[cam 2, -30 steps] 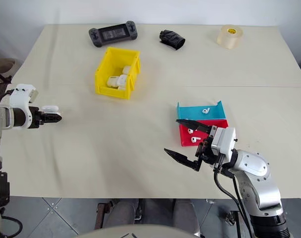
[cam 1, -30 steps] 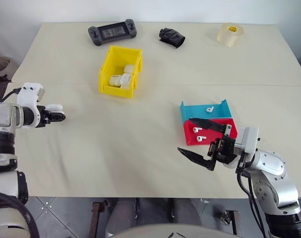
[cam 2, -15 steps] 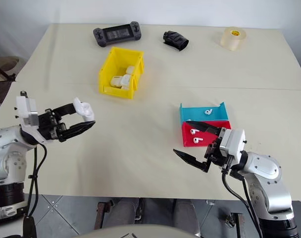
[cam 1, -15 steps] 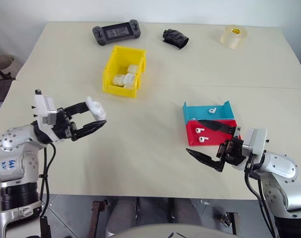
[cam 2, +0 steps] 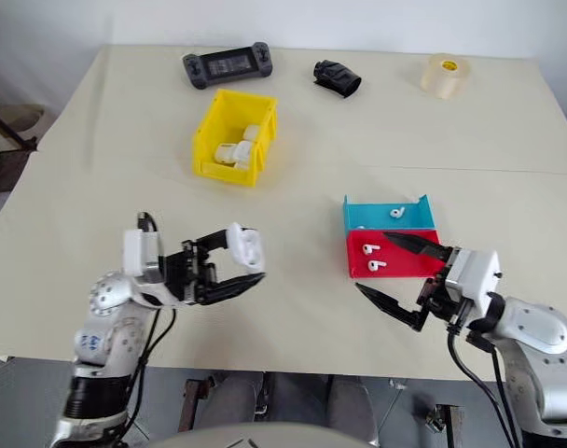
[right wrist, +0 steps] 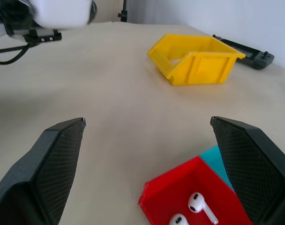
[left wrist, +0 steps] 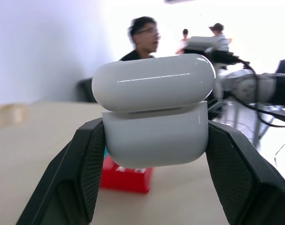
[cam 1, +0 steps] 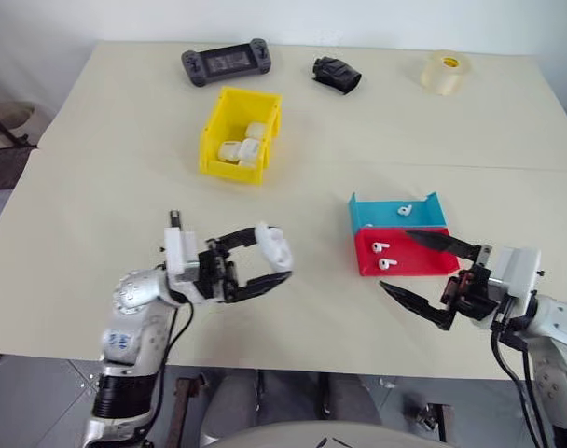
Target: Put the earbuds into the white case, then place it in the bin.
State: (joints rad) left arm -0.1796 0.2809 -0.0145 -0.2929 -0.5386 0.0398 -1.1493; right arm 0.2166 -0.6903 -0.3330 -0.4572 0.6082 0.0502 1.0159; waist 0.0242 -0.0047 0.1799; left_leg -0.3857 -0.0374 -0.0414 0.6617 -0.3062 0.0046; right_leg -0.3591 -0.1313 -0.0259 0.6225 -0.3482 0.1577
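My left gripper (cam 1: 276, 266) is shut on the white case (cam 1: 272, 249), holding it above the table's near middle. In the left wrist view the case (left wrist: 154, 112) sits lid-up between both black fingers (left wrist: 81, 173). Two earbuds (cam 1: 383, 255) lie in the red tray (cam 1: 423, 262), and one more (cam 1: 404, 209) lies in the blue tray (cam 1: 372, 214). My right gripper (cam 1: 396, 259) stands open just in front of the red tray, holding nothing. The yellow bin (cam 1: 232, 172) sits further back, left of centre, with several white cases inside.
A dark game controller (cam 1: 226, 63), a black crumpled object (cam 1: 337, 74) and a roll of tape (cam 1: 445, 70) lie along the table's far edge. People (left wrist: 145, 40) stand in the background of the left wrist view.
My left arm has swung from the table's left edge towards the middle, carrying the case. The right gripper has drifted a little to the right, still open.
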